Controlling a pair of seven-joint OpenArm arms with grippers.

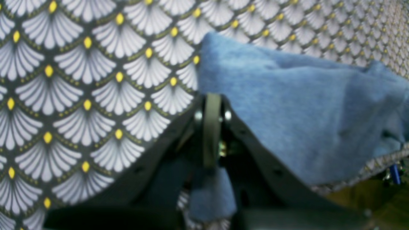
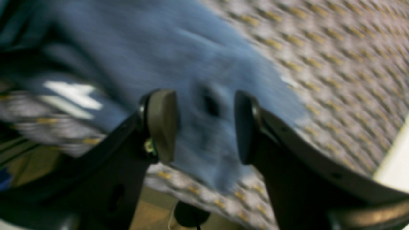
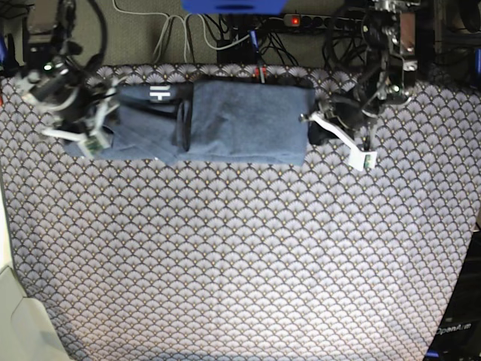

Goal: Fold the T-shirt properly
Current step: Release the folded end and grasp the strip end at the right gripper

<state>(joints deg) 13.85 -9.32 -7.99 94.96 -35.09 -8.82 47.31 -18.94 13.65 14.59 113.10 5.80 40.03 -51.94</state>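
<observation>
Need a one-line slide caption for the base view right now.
Partly folded T-shirt lies along the far edge of the fan-patterned tablecloth, with the right claw and left claw at opposite ends.

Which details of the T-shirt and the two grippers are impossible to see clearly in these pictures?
- White lettering on the T-shirt: too small in the base view, smeared by motion blur in the right wrist view.
- Right gripper: open, but blur hides whether its pads touch the cloth.
- Left gripper: shut; out-of-focus wrist view leaves unclear whether the blue cloth beside it is pinched.
- Shirt's left end: covered by the right arm in the base view.
</observation>
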